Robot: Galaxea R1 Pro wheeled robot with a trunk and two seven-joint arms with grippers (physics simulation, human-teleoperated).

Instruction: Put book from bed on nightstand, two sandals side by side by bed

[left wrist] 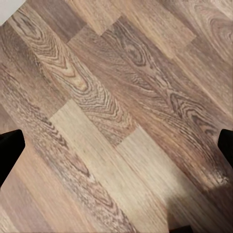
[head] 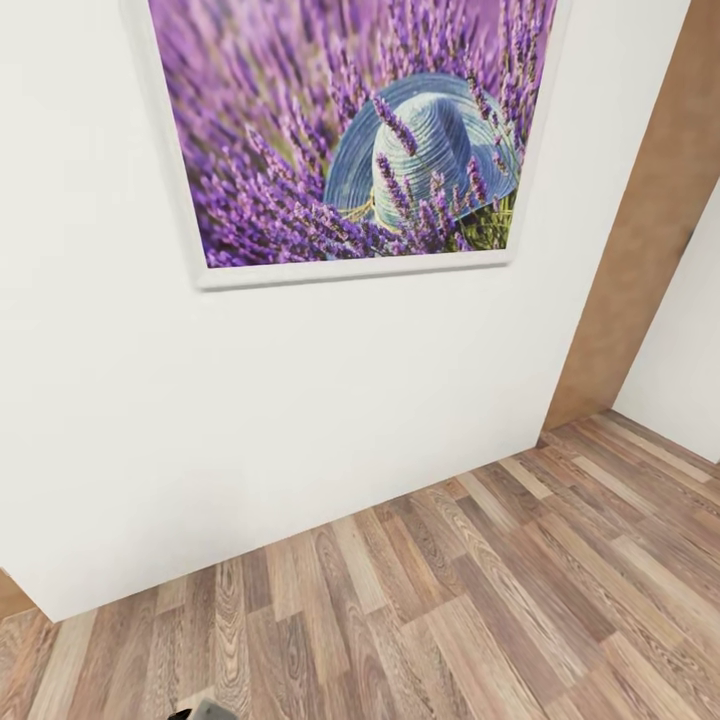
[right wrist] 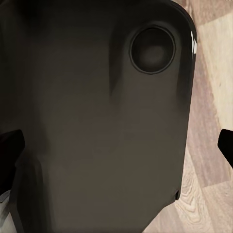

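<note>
The book, the bed, the nightstands and the two sandals are out of view. In the left wrist view my left gripper (left wrist: 116, 145) is open over bare wood-plank floor (left wrist: 116, 97), with its dark fingertips (left wrist: 9, 150) at the picture's two side edges and nothing between them. My right gripper (right wrist: 116, 150) is also open and holds nothing. Its fingertips (right wrist: 226, 148) frame a dark, smooth panel of my own body (right wrist: 97, 121), with light wood floor beyond it.
A white wall (head: 250, 400) stands close ahead, carrying a white-framed picture of lavender and a blue hat (head: 360, 130). Wood-plank floor (head: 450, 600) runs rightward past the wall's corner, toward a brown surface (head: 640, 250) and another white wall (head: 690, 340).
</note>
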